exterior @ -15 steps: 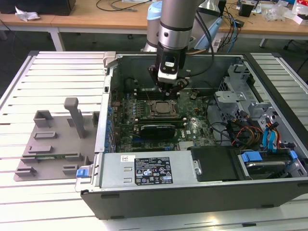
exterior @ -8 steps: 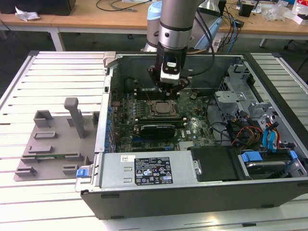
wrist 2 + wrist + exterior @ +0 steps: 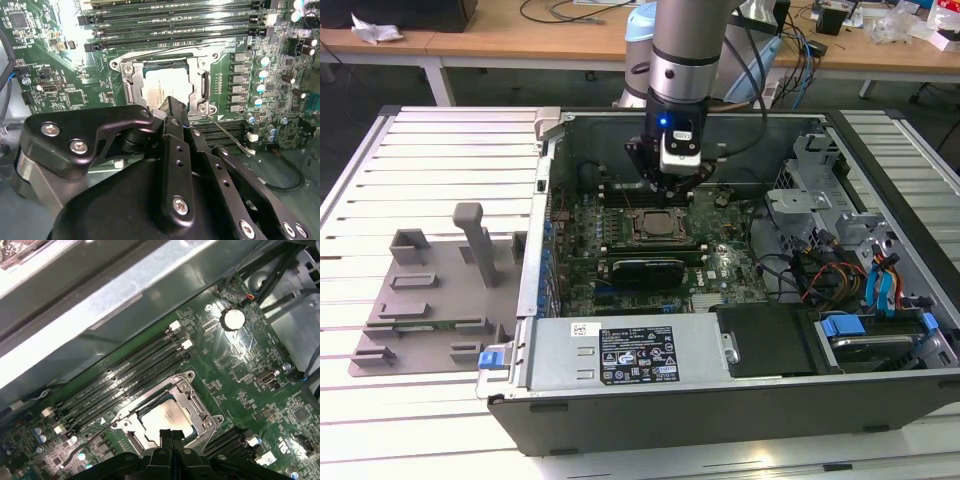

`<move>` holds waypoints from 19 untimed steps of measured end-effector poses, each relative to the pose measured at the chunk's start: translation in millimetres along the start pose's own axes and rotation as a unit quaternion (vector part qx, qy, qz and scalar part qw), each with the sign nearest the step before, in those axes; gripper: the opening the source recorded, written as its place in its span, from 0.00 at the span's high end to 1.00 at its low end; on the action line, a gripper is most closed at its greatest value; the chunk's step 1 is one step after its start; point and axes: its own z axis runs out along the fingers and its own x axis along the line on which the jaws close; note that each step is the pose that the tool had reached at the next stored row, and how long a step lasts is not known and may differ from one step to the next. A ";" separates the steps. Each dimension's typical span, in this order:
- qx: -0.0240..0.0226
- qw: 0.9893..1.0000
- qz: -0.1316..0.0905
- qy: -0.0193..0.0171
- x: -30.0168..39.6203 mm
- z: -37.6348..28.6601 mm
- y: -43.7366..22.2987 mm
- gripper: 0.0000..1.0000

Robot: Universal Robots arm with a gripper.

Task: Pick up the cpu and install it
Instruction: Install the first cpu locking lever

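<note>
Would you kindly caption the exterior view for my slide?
The gripper over the cpu lying in the motherboard socket.

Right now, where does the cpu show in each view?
Exterior view: cpu mid-motherboard, close by the gripper.
Second wrist view: cpu just beyond the gripper.
First wrist view: cpu just beyond the gripper.
Shared landmark: the metal socket frame around it.

the arm point(image 3: 678, 50) stood at the top centre of the frame, over the open computer case point(image 3: 720, 412). its gripper point(image 3: 672, 190) hung just above the socket frame point(image 3: 655, 226) on the green motherboard point(image 3: 725, 265) at mid-frame. at the left, a grey fixture plate point(image 3: 410, 320) with upright posts lay on the slatted table point(image 3: 450, 150), just beside the case.
</note>
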 end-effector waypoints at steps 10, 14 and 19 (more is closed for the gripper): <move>0.000 0.998 -0.059 -0.003 0.0 0.0 0.0 0.89; 0.000 0.997 -0.081 -0.004 0.0 0.0 0.0 0.89; 0.000 0.995 -0.098 -0.005 0.0 0.0 0.0 0.89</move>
